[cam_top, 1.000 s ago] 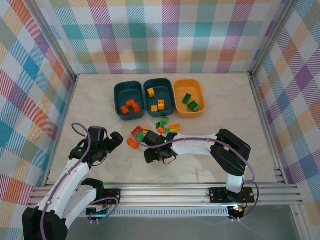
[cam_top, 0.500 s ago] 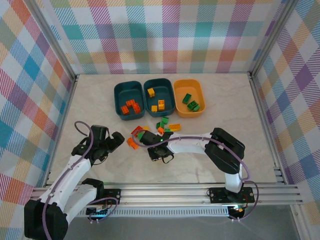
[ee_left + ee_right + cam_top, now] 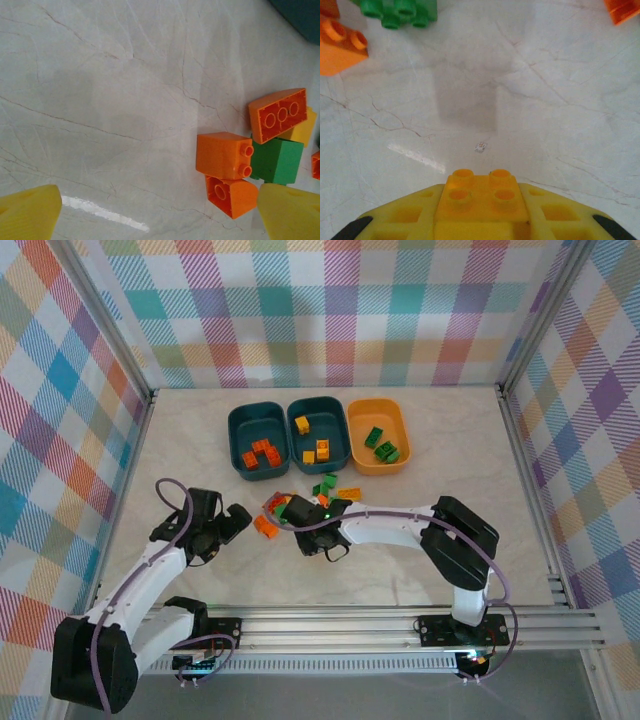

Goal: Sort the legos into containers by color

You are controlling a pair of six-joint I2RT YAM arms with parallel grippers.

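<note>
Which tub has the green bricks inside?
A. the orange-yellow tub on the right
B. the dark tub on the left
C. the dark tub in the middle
A: in the top view the green bricks lie in the orange-yellow tub, at the right end of the row.

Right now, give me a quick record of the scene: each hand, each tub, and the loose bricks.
left hand: open, empty, near the loose bricks
right hand: shut on a yellow brick
left teal tub: orange bricks
middle teal tub: yellow bricks
orange-yellow tub: green bricks
loose bricks: orange, green and yellow, on the table in front of the tubs
</note>
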